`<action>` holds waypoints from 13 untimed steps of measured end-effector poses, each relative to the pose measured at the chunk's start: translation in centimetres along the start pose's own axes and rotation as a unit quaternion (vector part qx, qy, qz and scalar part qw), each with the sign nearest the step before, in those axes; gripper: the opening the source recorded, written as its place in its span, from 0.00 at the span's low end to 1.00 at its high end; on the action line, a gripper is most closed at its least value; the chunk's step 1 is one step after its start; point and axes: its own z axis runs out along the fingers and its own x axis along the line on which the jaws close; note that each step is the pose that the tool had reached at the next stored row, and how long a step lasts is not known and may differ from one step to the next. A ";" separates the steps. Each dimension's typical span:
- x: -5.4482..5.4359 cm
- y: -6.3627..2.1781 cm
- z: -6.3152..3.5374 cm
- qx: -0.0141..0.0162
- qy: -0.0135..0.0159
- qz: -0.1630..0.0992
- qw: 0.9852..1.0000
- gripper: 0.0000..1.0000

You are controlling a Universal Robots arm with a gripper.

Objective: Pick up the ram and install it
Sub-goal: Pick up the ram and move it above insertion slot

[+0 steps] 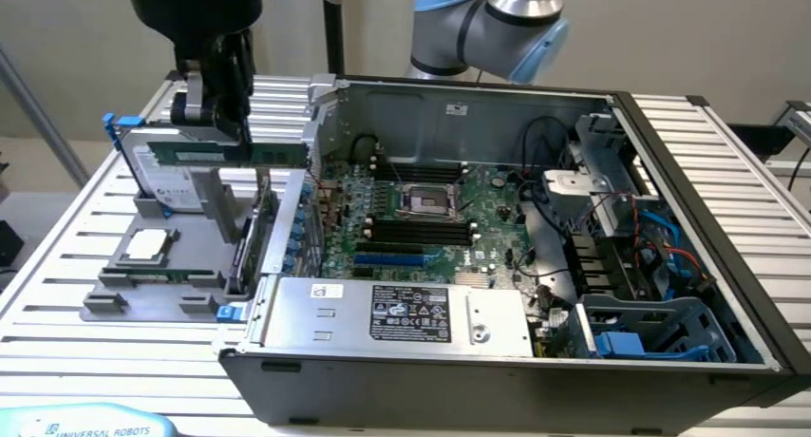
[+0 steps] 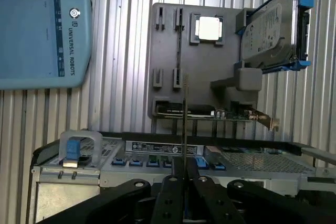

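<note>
The pick-up step is judged done and the carry is in hand; the ram (image 1: pixel 273 156) is clamped by its upper edge in the pincer (image 1: pixel 232 133), whose jaws are drawn narrow onto the board; the stick is held level and on edge, clear of the grey fixture tray (image 1: pixel 108 304), over the part of the bench (image 1: pixel 64 356) towards its far corner at the exterior view's left; it hangs in front of the hard drive (image 1: pixel 171 185) and just beside the open computer case (image 1: pixel 507 385). In the wrist view the ram (image 2: pixel 184 114) is seen edge-on as a thin line running out from the pincer (image 2: pixel 184 170). Installation is not yet done; the dark memory slots (image 1: pixel 419 233) on the motherboard (image 1: pixel 500 195) lie well apart from the stick. By judgement, seating calls for the lower edge to be lined up with one slot, parallel to it, and for a straight, even press; a tilted entry could jam it.
</note>
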 end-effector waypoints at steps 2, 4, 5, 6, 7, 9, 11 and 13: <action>-0.1 -0.73 -0.04 0.000 0.000 0.000 1.000 0.13; -0.1 -1.48 -0.08 -0.001 -0.001 0.000 1.000 0.13; -0.2 -1.84 -0.09 -0.001 -0.001 0.000 1.000 0.13; -0.2 -2.21 -0.11 -0.001 -0.001 0.000 1.000 0.13; -0.3 -2.55 -0.12 -0.002 -0.002 0.000 1.000 0.13; -0.4 -3.27 -0.15 -0.002 -0.002 0.000 1.000 0.13; -0.5 -4.03 -0.19 -0.002 -0.002 0.000 1.000 0.13; -0.6 -4.78 -0.21 -0.003 -0.003 0.000 1.000 0.13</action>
